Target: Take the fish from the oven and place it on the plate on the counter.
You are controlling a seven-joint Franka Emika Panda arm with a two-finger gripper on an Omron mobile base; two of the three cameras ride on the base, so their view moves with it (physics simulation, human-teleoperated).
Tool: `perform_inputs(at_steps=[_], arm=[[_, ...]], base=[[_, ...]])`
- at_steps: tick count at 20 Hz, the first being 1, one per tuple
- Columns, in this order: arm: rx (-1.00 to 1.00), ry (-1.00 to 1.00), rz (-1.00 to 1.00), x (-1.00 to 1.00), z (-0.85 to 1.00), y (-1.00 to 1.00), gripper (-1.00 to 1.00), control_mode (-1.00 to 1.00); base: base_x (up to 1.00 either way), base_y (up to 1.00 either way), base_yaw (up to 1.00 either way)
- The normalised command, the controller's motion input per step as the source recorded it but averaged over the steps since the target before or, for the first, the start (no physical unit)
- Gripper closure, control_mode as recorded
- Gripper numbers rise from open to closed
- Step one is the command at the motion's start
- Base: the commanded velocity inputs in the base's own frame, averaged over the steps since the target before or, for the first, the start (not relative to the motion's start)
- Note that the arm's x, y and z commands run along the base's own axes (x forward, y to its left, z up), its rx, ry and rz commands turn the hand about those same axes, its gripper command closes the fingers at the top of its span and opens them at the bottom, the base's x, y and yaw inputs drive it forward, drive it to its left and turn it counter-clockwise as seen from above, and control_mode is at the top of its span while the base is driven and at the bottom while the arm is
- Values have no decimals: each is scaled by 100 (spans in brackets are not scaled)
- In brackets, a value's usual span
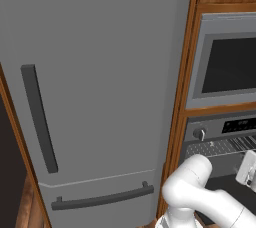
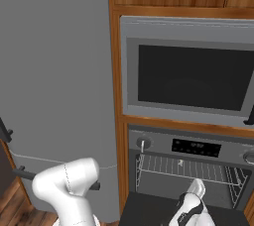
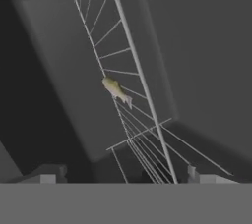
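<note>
The gripper (image 3: 123, 173) has its two fingertips spread wide apart at the bottom of the hand view, holding nothing, apparently readied to take the fish lengthwise or across its thin body. The fish (image 3: 116, 90) lies ahead at about twelve o'clock from the fingertips, well apart from them, resting on a wire rack (image 3: 133, 95) inside the dark cavity; the rack appears steeply slanted because the hand is rolled. In the right base view the hand (image 2: 191, 205) sits low at the mouth of the oven (image 2: 191, 163), whose door is down so the arm can reach in. The control strip with its round knob (image 2: 143, 143) sits above the opening. At nine o'clock from the oven stands the tall grey fridge (image 1: 95, 97).
</note>
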Motion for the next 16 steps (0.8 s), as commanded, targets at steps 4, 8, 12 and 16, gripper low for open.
perform_inputs(at_steps=[4, 8, 12, 16], arm=[[0, -3, -9, 37, -31, 0, -100, -100], [0, 0, -2, 4, -36, -1, -100, -100], [0, 0, 0, 10, -24, -4, -100, -100], [0, -1, 1, 35, -19, 0, -100, -100]], base=[[0, 0, 0], [0, 0, 0], [0, 0, 0], [0, 0, 0]])
